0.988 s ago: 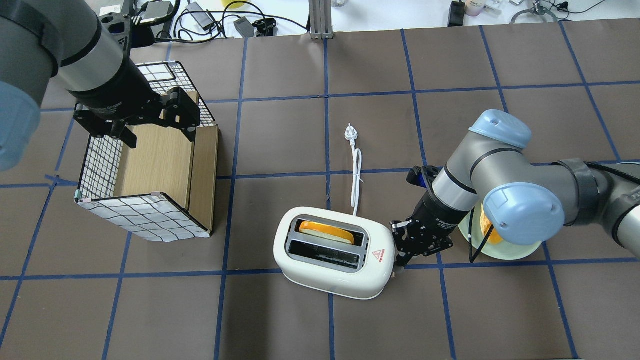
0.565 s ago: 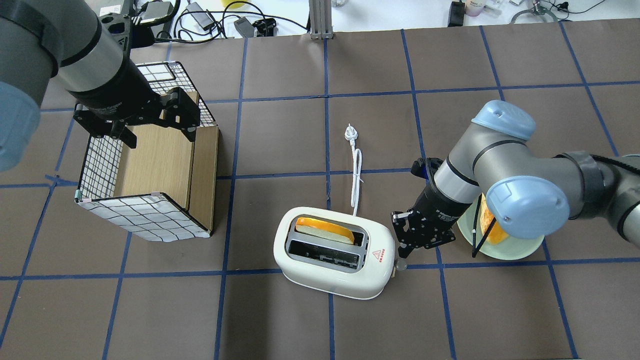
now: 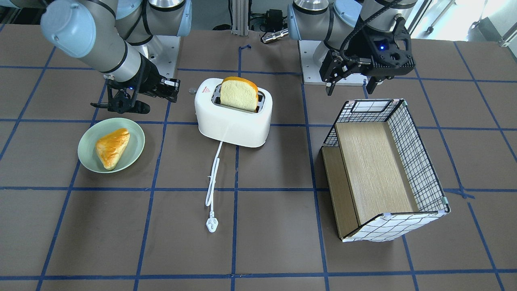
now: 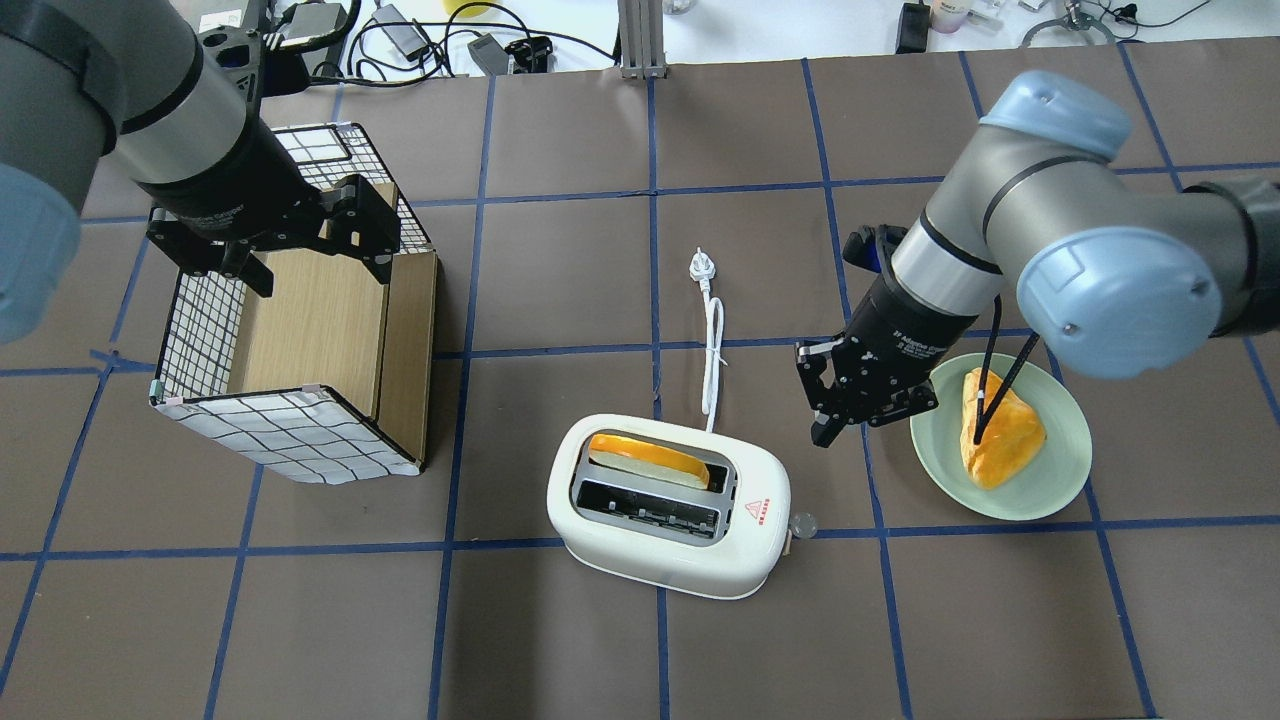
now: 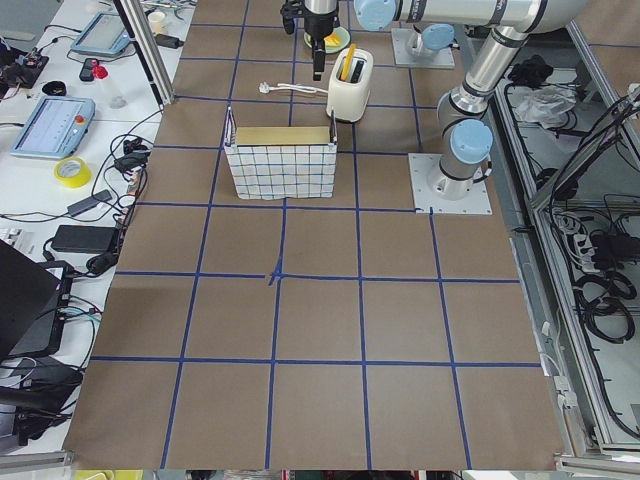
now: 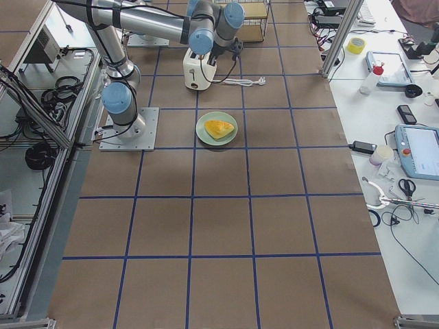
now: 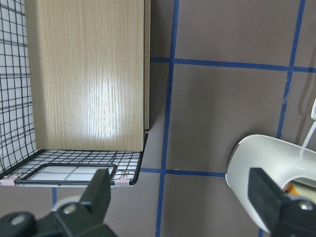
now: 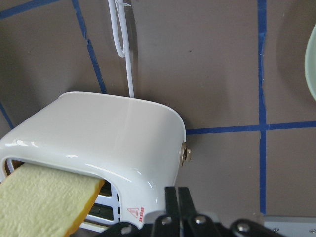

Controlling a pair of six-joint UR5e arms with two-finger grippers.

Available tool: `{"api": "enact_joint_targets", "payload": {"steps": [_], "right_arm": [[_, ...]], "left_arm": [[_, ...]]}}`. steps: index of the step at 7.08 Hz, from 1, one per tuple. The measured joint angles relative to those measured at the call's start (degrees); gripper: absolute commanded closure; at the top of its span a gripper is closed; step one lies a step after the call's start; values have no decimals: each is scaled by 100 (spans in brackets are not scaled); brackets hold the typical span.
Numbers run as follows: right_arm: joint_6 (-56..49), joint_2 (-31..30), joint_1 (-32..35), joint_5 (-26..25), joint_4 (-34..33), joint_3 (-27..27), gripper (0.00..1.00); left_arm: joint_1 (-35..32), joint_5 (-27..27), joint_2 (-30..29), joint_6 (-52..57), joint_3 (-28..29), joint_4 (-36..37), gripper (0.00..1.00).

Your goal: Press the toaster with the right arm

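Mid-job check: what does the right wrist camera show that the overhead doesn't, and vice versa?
Only the right wrist view: the right gripper close up, with its fingertips closed together. Only the overhead: the left gripper open above the wire basket, the plug at the cord's far end, and the pastry. Both: the toaster, the bread slice in one slot, the cord, the round knob on the toaster's end, and an edge of the green plate.
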Motion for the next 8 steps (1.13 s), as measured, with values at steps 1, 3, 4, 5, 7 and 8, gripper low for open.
{"api": "enact_joint_targets", "payload": {"steps": [1, 3, 4, 5, 7, 8], "right_arm": [[3, -18, 1, -310, 17, -372, 0], [-174, 6, 5, -911, -209, -981, 0], [-396, 22, 8, -1198, -461, -1133, 0], [-655, 32, 10, -1442, -772, -1198, 0], [-1084, 34, 17, -1730, -1113, -1235, 0], [-1183, 31, 48, -1862, -1016, -1271, 0]], "left_arm": [[0, 0, 0, 0, 0, 0, 0], [0, 0, 0, 0, 0, 0, 0], [0, 0, 0, 0, 0, 2, 0], [0, 0, 0, 0, 0, 4, 0], [0, 0, 0, 0, 0, 1, 0], [0, 0, 0, 0, 0, 0, 0]]}}
